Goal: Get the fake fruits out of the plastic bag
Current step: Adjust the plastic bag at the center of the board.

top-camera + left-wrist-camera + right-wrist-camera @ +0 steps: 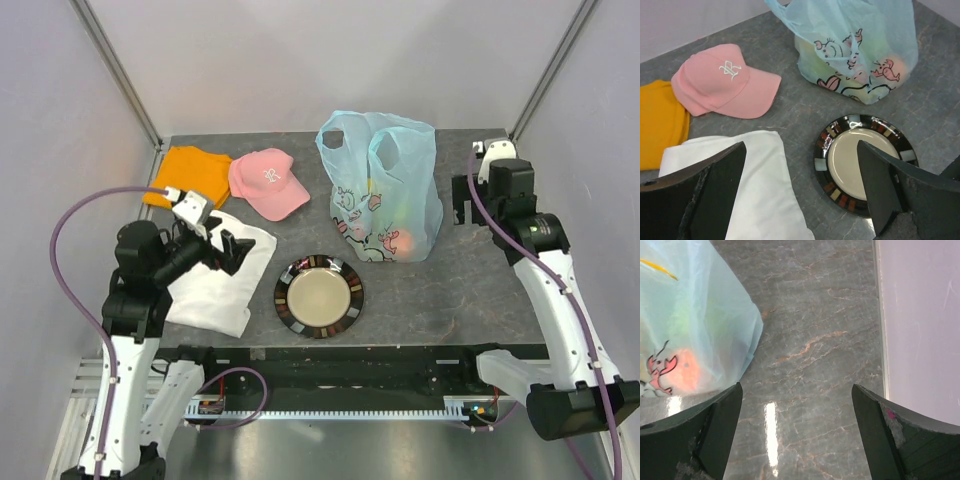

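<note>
Top: plastic bag [380,190] stands at the far side, fruits [400,238] inside. Left gripper [232,252] is over the white cloth [225,290], right gripper [462,212] is beside the bag. Both are empty, jaws apart.
Left wrist: film looks thin and limp, so pinch a handle [787,17].
Right wrist: orange fruit [687,371] shows through the bag, probably light, hard and slick.

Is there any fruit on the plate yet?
No, the plate lies bare in the top view, with fruit colours showing only through the plastic bag.
</note>
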